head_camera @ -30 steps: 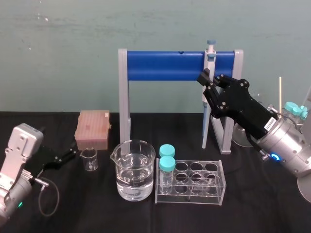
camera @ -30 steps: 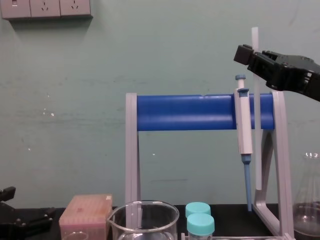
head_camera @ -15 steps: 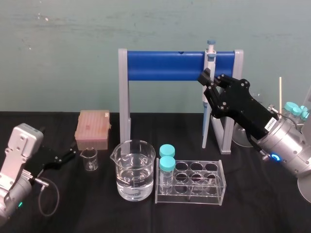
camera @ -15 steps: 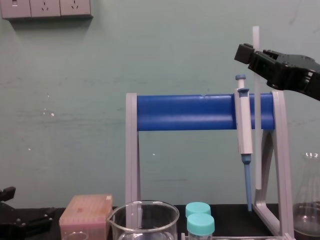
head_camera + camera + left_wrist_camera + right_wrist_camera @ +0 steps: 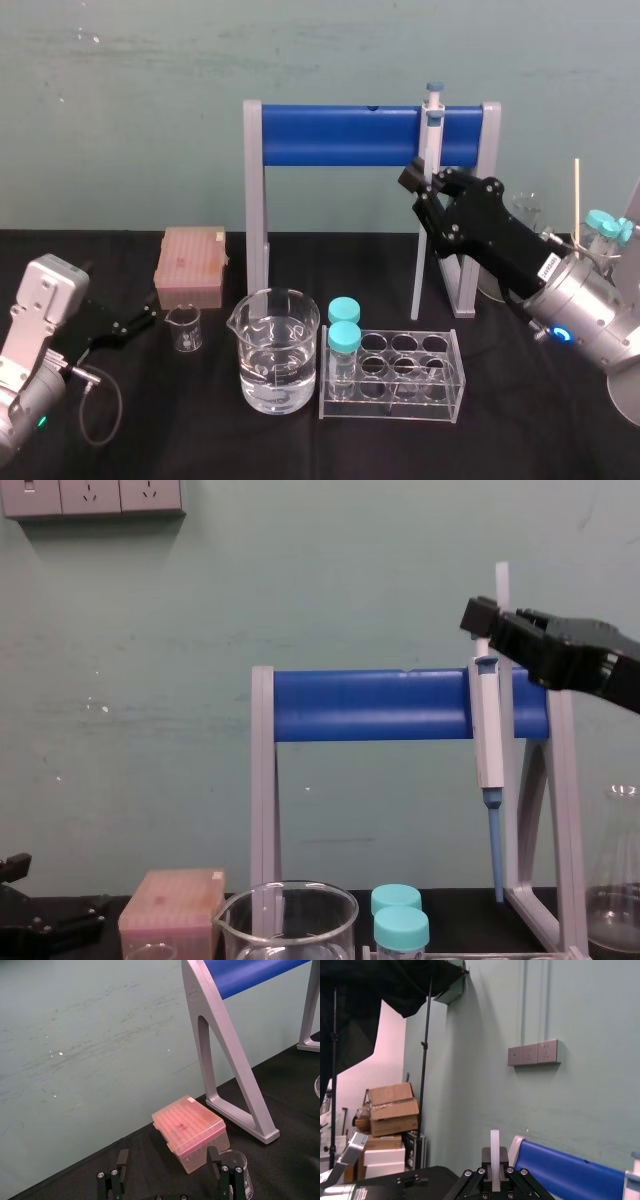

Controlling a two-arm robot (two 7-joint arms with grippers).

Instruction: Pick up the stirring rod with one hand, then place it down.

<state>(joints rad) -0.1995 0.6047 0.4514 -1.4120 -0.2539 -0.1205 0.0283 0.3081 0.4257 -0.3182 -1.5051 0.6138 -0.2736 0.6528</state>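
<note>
The stirring rod (image 5: 419, 262) is a thin translucent-white stick, held nearly upright with my right gripper (image 5: 424, 186) shut on its upper part. It hangs just in front of the blue rack's right end. Its top sticks out above the fingers in the chest view, where the stirring rod (image 5: 500, 580) and right gripper (image 5: 484, 620) sit beside the pipette. The lower end comes close to the black tabletop; I cannot tell whether it touches. The right wrist view shows the stirring rod (image 5: 494, 1142) rising between the pads. My left gripper (image 5: 135, 322) rests open at the table's left, by the small beaker.
A blue-and-grey rack (image 5: 340, 137) stands at the back with a pipette (image 5: 432, 115) hanging on it. In front are a water beaker (image 5: 277, 352) and a clear tube rack (image 5: 392, 375) with two teal-capped tubes. A pink tip box (image 5: 191, 265) sits left, flasks (image 5: 610, 240) right.
My right gripper has moved a little left and down with the stirring rod, so the rod's top now stands lower and next to the pipette. The left arm has not moved.
</note>
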